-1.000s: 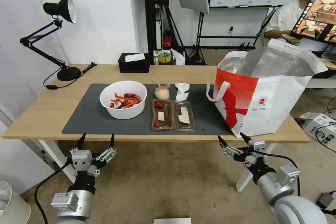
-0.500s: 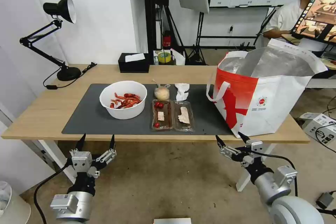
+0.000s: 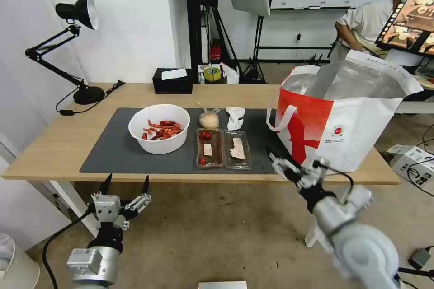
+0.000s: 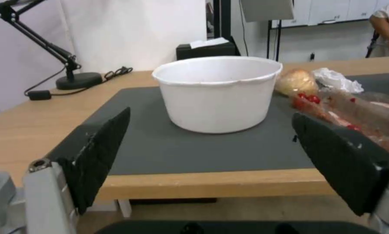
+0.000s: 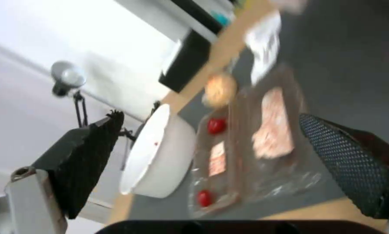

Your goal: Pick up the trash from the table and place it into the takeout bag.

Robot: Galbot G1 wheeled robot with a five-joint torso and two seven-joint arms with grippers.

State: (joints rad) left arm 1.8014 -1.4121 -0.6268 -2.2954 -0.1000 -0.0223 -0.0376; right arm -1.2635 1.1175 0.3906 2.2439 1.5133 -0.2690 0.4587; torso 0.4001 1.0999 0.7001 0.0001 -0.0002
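On the table [image 3: 54, 144], the dark grey mat [image 3: 113, 156] carries the trash. A white bowl [image 3: 159, 128] [image 4: 218, 94] [image 5: 160, 156] holds red shells. Right of it lie a clear two-part tray [image 3: 222, 149] [image 5: 251, 146], a small beige-filled bag [image 3: 209, 120] [image 4: 295, 81] and a crumpled tissue [image 3: 235, 117] [image 4: 335, 79]. The white-and-red takeout bag [image 3: 343, 117] stands open at the table's right end. My right gripper [image 3: 291, 158] [image 5: 209, 117] is open at the front edge, between tray and bag. My left gripper [image 3: 127, 181] [image 4: 211, 114] is open below the edge, in front of the bowl.
A black desk lamp [image 3: 77, 13] with its cable stands at the back left. A black tissue box [image 3: 172, 80] and a yellow-green tape roll [image 3: 212, 73] sit along the far edge. White table legs flank bare floor in front.
My right gripper has risen and swung left from below the table edge up to the mat's front right corner. The left gripper has barely moved.
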